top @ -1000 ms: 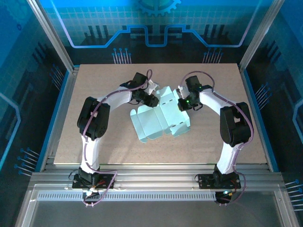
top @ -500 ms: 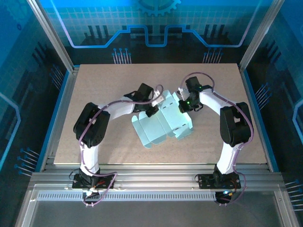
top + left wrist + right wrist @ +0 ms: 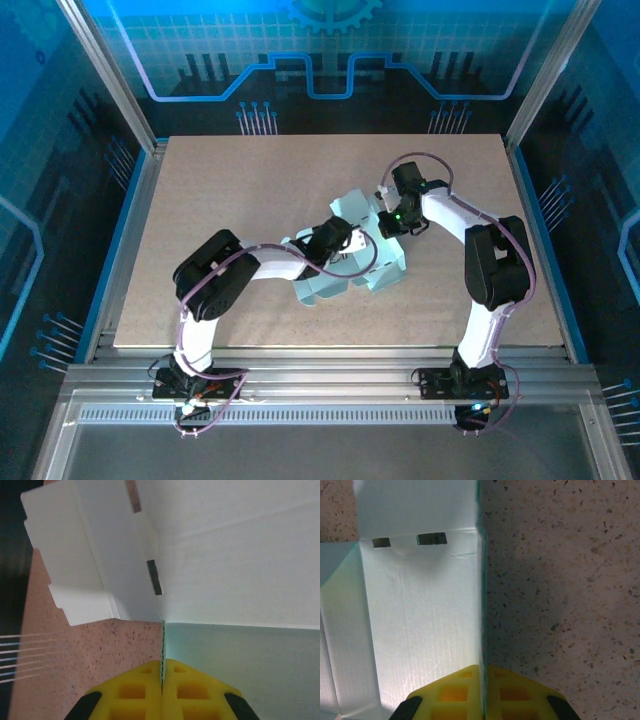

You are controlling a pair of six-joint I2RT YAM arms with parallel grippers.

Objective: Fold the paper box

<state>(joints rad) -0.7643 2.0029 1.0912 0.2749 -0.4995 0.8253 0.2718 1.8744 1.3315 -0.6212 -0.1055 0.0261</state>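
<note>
We see the paper box [image 3: 385, 268], a pale mint sheet partly folded, lying just right of the middle of the table [image 3: 210, 180]. Some of its panels stand up from the table while others lie flat on it, and small slots show along the creases.

The left gripper [image 3: 162, 669] reaches over the table's middle from the near left. Its yellow pads [image 3: 135, 690] are pressed together on the thin edge of an upright panel. The right gripper [image 3: 481, 672] sits a little nearer the table's far edge, its pads clamped on the edge of another panel, with bare table just beside it.

We judge the step in hand to be raising the side walls, each arm pinching one. The next move likely calls for swinging those walls toward each other with the base flat on the table, then seating tabs in slots.

As a container the box is unfinished: its walls are not joined, and we can make out nothing lying inside it.
</note>
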